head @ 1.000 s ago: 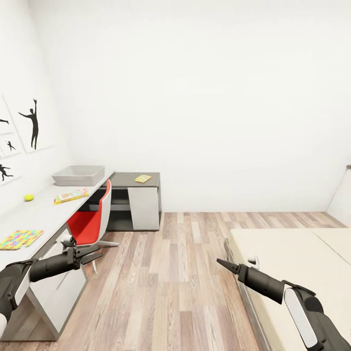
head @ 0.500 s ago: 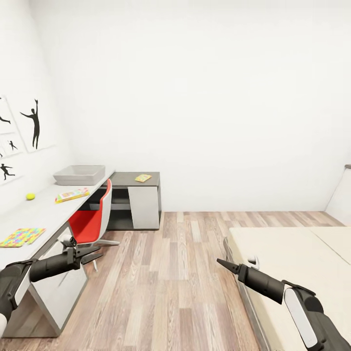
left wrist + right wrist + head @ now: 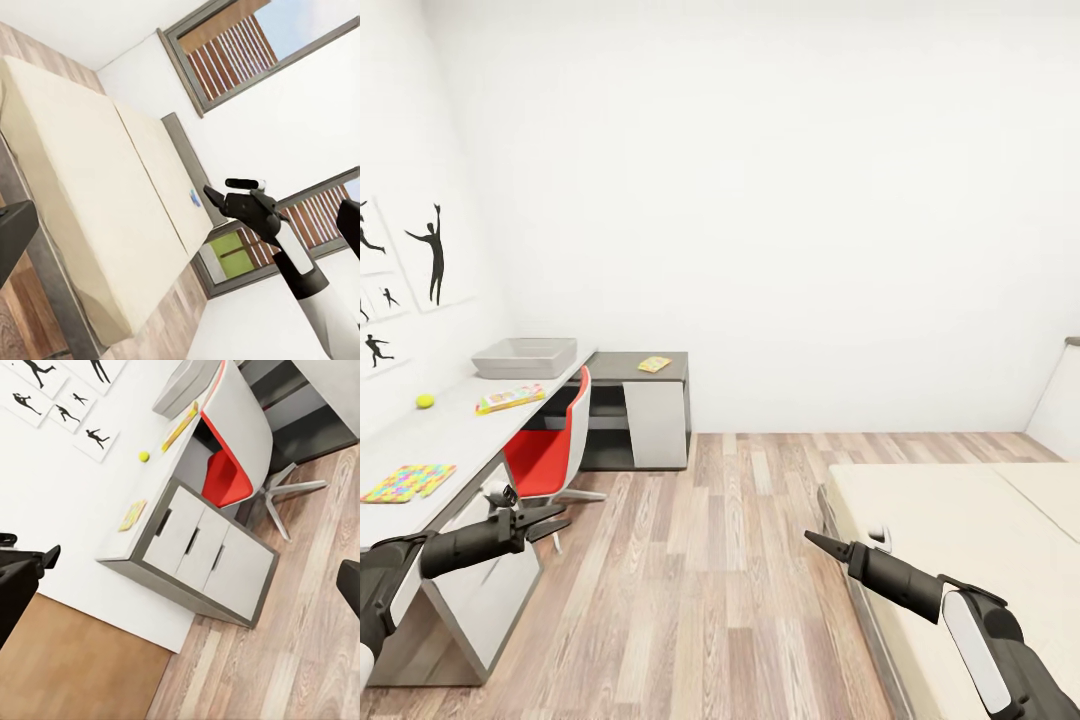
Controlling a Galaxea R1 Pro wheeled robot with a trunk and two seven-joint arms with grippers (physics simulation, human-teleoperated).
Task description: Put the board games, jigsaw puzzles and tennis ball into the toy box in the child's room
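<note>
Wood floor — left gripper (image 3: 556, 519) parted, empty

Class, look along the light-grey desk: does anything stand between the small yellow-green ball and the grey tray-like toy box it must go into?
Nothing stands directly between them. The small yellow-green tennis ball and the shallow grey toy box are parted by bare light-grey desk. The flat, brightly printed game box lies off that line, nearer the desk's front edge.

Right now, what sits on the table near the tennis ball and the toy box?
In the head view, a board game lies flat on the table, near the tennis ball and the toy box.
</note>
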